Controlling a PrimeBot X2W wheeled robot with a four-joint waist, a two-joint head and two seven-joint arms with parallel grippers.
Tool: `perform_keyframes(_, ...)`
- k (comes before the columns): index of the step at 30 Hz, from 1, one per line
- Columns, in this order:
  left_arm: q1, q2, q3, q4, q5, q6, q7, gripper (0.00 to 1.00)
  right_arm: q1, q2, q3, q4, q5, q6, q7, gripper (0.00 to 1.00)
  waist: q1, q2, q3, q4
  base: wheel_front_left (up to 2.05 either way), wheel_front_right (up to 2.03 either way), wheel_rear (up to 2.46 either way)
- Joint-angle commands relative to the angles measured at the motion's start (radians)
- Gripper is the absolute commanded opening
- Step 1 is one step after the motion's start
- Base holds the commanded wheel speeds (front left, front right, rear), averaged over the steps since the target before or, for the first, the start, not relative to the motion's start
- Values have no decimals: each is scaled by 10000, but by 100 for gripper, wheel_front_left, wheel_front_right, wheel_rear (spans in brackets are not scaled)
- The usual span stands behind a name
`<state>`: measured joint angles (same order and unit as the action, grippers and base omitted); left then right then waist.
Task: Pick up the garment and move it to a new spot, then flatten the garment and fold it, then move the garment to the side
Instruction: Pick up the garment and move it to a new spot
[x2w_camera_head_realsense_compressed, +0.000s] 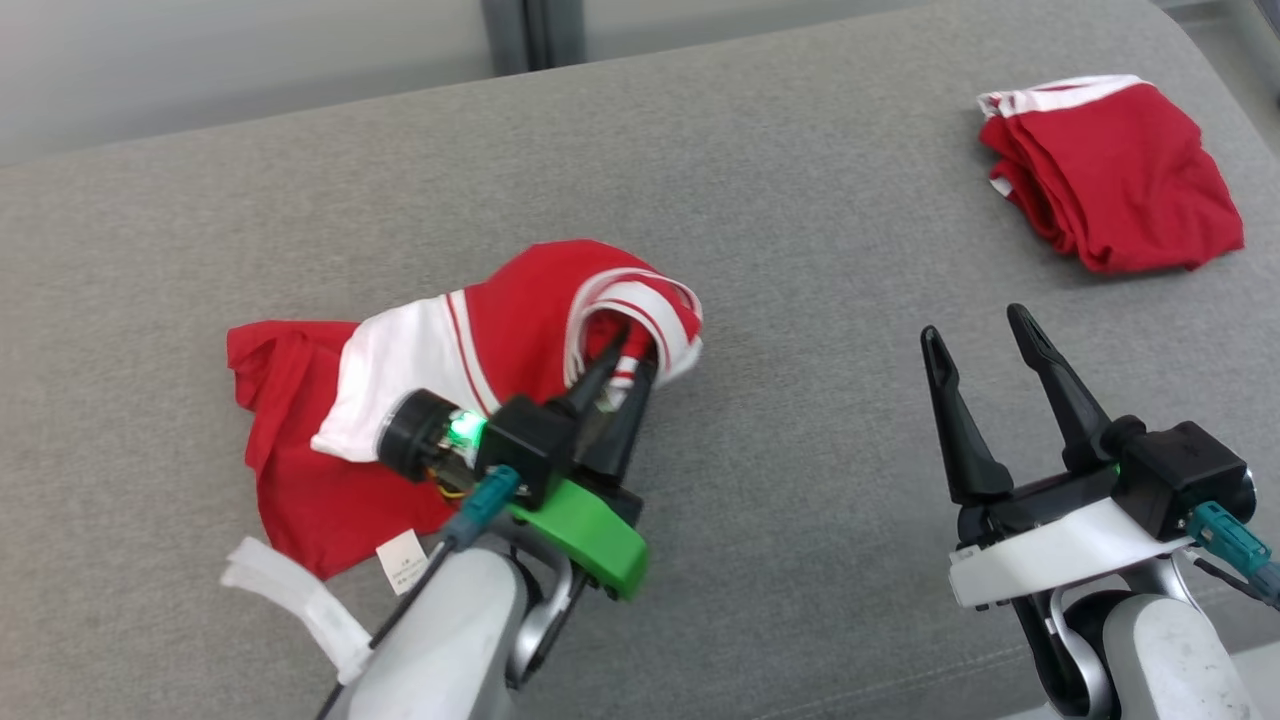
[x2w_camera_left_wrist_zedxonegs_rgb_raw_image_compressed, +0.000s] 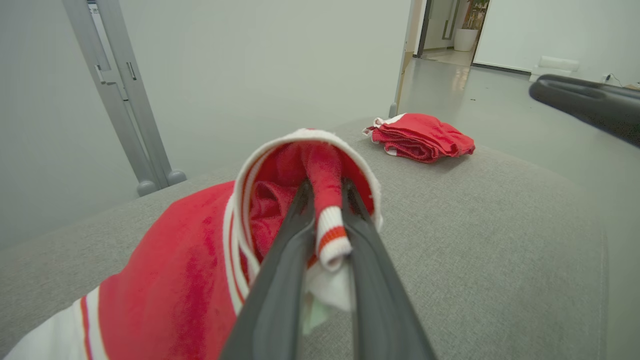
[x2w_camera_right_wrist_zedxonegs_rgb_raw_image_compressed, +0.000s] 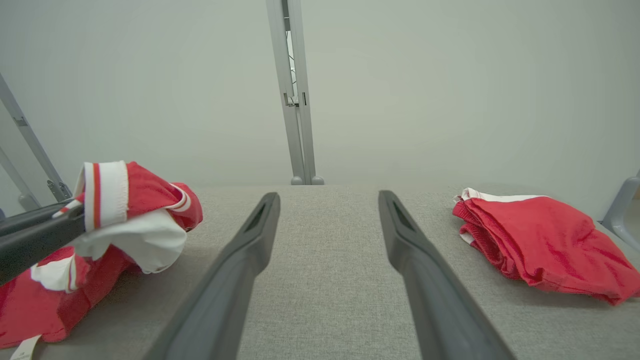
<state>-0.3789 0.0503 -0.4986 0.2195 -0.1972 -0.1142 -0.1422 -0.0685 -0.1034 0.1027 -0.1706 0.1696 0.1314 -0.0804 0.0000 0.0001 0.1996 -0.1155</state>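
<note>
Pinching 1 crumpled garment (x2w_camera_head_realsense_compressed: 500, 320), left fingers (x2w_camera_head_realsense_compressed: 627, 415); right fingers (x2w_camera_head_realsense_compressed: 955, 420) spread near 1 folded garment (x2w_camera_head_realsense_compressed: 1110, 170).

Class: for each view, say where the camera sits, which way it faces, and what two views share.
Head: on the head, looking down at the cushion; left hand shut on the garment, right hand open.
Left wrist: looks along the left fingers at the gripped cuff.
Right wrist: looks along the right fingers over cushion.
Both wrists share the folded garment.
</note>
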Motion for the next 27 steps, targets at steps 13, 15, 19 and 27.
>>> perform_keyframes(13,-730,30,-2309,594,-892,298,-1053,100,-136,168,-392,304,-273,-16,-354,100,0,-1,809,-589,0,0,0)
perform_keyframes(15,-698,33,-2233,171,-952,416,-1147,100,-93,100,-422,311,-290,-16,-308,100,0,-1,642,-326,0,0,0)
perform_keyframes(19,-356,222,-1659,-483,-1070,862,-1201,100,-38,34,-451,248,-322,-16,-231,100,0,-1,271,190,0,0,0)
perform_keyframes(27,580,1185,356,-956,-1626,2047,-1226,100,264,5,-494,93,-347,-16,38,100,0,-1,-292,1052,0,0,0)
